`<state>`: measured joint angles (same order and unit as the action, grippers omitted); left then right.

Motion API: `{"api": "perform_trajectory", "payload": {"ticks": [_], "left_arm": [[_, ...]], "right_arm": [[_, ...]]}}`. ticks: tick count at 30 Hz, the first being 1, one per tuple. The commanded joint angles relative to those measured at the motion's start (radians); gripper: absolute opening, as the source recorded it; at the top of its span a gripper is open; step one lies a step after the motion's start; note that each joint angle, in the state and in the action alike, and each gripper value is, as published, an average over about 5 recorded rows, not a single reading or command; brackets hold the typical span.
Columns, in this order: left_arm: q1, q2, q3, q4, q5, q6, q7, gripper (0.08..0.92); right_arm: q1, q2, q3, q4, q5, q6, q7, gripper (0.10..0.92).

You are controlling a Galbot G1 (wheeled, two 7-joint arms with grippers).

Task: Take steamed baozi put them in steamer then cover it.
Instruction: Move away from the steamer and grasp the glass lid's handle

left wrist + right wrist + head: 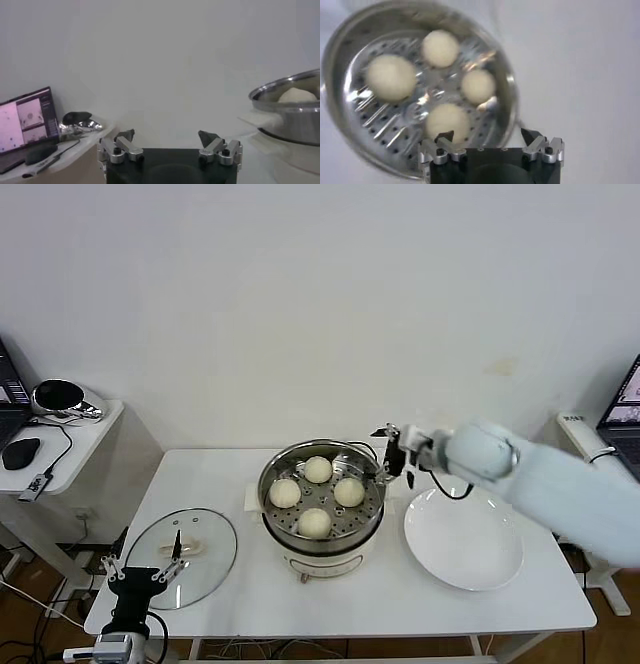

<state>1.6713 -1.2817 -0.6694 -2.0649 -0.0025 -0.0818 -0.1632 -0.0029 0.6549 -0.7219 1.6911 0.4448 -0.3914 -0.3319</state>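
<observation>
Nearest to us, at the front left corner of the worktop (400, 594), our left end effector (140, 570) hangs with its fingers spread and nothing between them. Just beyond its fingertips lies the cover (181, 544), flat on the worktop, cream handle up, well apart from the pot. Our left wrist view does not show the cover at all; it looks level across the room and gives us the spread fingers, a laptop (25, 125) on a side table (75, 142), and the steamer (290, 107) rim in profile with one bun peeking over it.

In the middle of the worktop stands the steamer (320, 489), uncovered. All four steamed baozi (315, 522) sit on its perforated tray, one toward each side, apart from one another. To its right lies a white plate (463, 539), bare.

Farther back, our right end effector (385, 452) hovers at the steamer's right rim, released, gripping nothing. The head view shows it only small and side-on; our right wrist view looks straight down past its parted fingers (445, 137) onto the tray and shows the steamed baozi (447, 119) and the holes between them more closely.

On the far left, the side table (70, 454) carries a mouse (20, 452).
</observation>
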Motion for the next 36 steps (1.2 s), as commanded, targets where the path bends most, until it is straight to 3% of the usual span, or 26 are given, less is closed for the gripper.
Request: {"api": "perform_trajectory", "payload": {"ticks": [1, 6, 10, 15, 24, 29, 36], "left_arm": [[0.005, -0.017, 0.022, 0.011, 0.085, 0.005, -0.065, 0.823], [0.016, -0.031, 0.04, 0.045, 0.207, 0.01, -0.145, 0.823], [0.026, -0.031, 0.037, 0.081, 0.318, -0.015, -0.171, 0.823], [0.047, 0.002, 0.016, 0.119, 0.49, -0.013, -0.184, 0.823], [0.044, 0.162, -0.066, 0.264, 1.007, 0.005, -0.224, 0.823], [-0.015, 0.214, -0.063, 0.399, 1.209, -0.014, -0.217, 0.823], [-0.125, 0.26, 0.013, 0.499, 1.28, -0.011, -0.161, 0.823]], "right_arm": [[-1.039, 0.136, 0.982, 0.032, -0.318, 0.591, 0.332, 0.823], [-1.195, 0.343, 1.193, -0.032, -0.45, 0.821, 0.333, 0.823], [-1.277, 0.498, 1.343, -0.01, -0.46, 0.891, 0.31, 0.823], [-1.361, 0.62, 1.504, 0.068, -0.437, 0.831, 0.268, 0.823], [-1.505, 0.745, 1.658, 0.169, -0.354, 0.7, 0.289, 0.823], [-1.534, 0.755, 1.715, 0.191, -0.303, 0.663, 0.328, 0.823], [-1.56, 0.755, 1.753, 0.198, -0.286, 0.654, 0.355, 0.823]]}}
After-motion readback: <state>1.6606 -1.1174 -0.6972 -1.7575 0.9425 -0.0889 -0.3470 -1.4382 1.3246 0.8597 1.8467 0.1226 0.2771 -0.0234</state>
